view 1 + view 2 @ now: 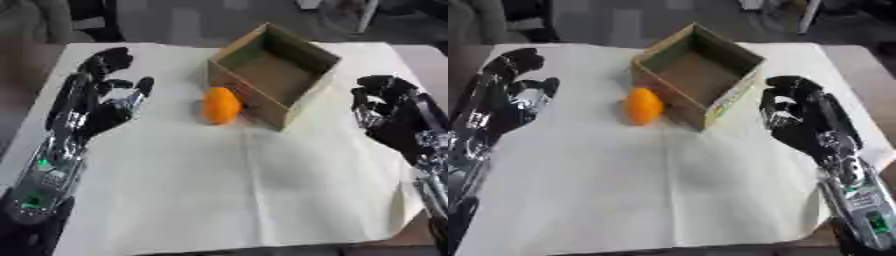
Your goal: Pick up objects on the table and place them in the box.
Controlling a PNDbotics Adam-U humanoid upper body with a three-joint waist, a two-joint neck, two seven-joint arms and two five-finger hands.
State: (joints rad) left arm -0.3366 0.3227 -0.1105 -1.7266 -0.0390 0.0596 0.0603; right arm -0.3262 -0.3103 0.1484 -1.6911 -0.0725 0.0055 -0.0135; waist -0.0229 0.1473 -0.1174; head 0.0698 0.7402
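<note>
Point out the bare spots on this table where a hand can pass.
Free: the white sheet nearest the robot, between left hand and right hand. Crowded: where the orange object sits against the box.

— What's spread over the table [418,55]?

— A pale sheet [245,190], creamy white, with fold creases running across it. It covers nearly the whole top; bare brownish table shows only at the left and right edges and the near right corner.

— And beyond it?

— Grey floor [175,22], with something dark standing at the far left [92,17]. More shapes at the far right, too blurred to name.
</note>
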